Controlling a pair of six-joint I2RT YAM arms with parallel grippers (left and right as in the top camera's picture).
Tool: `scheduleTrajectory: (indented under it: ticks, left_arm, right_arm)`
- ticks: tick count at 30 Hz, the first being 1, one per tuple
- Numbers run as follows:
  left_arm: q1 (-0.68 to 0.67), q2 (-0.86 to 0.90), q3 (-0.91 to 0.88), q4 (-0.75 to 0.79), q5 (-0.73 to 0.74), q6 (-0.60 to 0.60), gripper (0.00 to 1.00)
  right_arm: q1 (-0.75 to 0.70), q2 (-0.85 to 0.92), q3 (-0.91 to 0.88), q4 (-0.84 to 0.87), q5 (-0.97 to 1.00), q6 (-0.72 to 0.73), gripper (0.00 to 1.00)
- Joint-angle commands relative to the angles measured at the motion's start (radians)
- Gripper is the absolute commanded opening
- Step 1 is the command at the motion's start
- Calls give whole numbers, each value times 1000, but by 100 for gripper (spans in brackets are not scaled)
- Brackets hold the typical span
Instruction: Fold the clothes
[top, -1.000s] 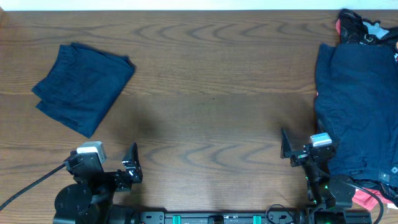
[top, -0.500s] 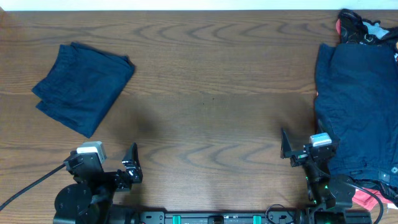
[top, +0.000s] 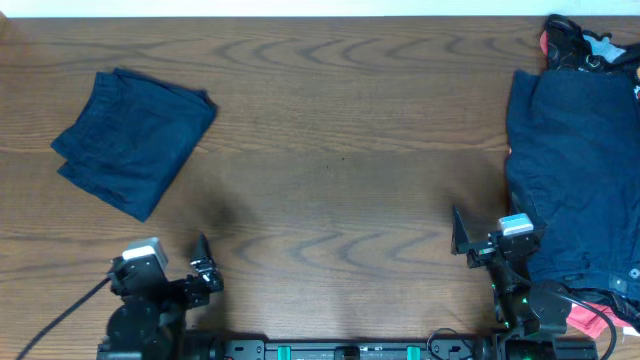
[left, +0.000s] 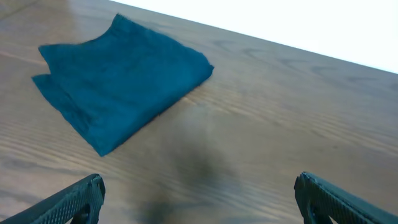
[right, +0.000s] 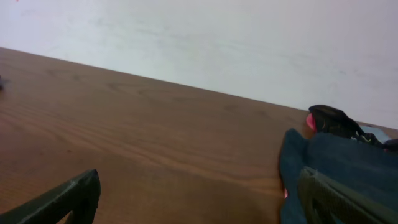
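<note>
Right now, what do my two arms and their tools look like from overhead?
Both arms are black, each wrist topped by a pale grey block. The left tool and right tool have dark tapered fingers. A black cable trails off the left arm; small green lights glow on the right arm.

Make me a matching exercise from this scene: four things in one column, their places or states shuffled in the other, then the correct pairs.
Things
1. folded navy garment
2. unfolded navy garment
3. black and pink-red bundle
4. left gripper

Places or states
a. top right corner of the overhead view
b. open and holding nothing, low on the left
c. lying alone, upper left
d. spread loosely along the right edge

Pairs: 1-c, 2-d, 3-a, 4-b
</note>
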Motion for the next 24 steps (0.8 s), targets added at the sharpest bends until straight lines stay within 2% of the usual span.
scheduleTrajectory:
  ticks: [1, 15, 24]
  left_arm:
    - [24, -2, -100, 69, 0, 13, 98]
    - [29, -19, -479, 729, 3, 13, 98]
    - [29, -19, -483, 718, 11, 13, 98]
  right_arm:
    - [18, -2, -2, -4, 2, -14, 99]
    - [18, -2, -2, -4, 2, -14, 99]
    - [18, -1, -2, -4, 2, -14, 99]
